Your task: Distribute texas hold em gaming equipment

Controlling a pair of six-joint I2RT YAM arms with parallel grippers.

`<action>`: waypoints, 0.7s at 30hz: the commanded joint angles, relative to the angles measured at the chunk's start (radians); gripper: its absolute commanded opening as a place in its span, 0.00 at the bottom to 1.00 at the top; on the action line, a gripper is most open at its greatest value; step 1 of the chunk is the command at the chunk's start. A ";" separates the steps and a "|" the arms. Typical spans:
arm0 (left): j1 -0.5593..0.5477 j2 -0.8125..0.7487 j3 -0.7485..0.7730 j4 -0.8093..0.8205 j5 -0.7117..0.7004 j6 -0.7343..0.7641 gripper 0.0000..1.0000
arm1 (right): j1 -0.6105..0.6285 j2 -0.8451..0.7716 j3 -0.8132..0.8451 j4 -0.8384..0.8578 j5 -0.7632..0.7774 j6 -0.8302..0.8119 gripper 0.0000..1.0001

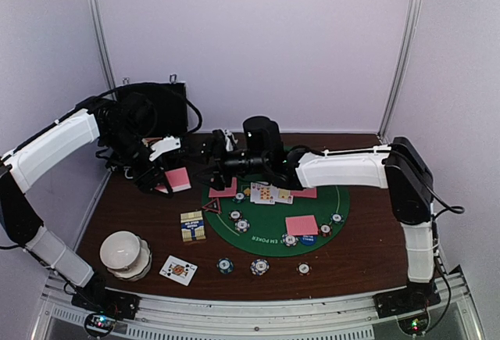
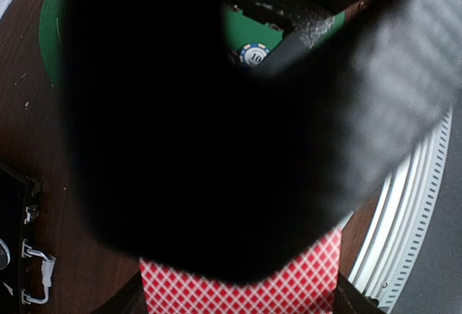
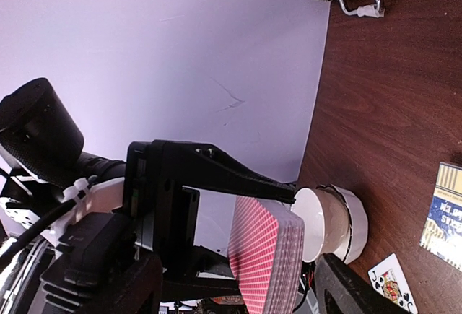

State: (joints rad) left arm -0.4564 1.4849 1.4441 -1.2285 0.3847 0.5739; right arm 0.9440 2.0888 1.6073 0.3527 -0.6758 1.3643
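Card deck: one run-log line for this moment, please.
left gripper: shut on card deck | right gripper: open, near deck | green mat: cards, chips down

— What do we see at the left gripper (image 1: 162, 181)?
— We see it closed on a pink-backed deck (image 1: 179, 178), with the black case (image 1: 156, 109) just behind it.
— And the right gripper (image 1: 213, 166)?
— We find it just beside the deck, fingertips toward it. Under its wrist lie face-up cards (image 1: 266, 193) on the green mat (image 1: 269, 227). A row of chips (image 1: 259, 266) sits well apart, nearer the bases.
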 commanded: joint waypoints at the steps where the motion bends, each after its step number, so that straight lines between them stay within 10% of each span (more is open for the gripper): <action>1: -0.008 0.018 0.042 0.026 0.022 0.011 0.00 | 0.015 0.038 0.043 -0.011 -0.052 -0.005 0.74; 21: -0.020 0.019 0.052 0.023 0.034 0.021 0.00 | 0.029 0.115 0.104 -0.082 -0.134 0.014 0.59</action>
State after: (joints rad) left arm -0.4713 1.5002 1.4536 -1.2320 0.3866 0.5785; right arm 0.9710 2.2070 1.6863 0.2939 -0.7853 1.3922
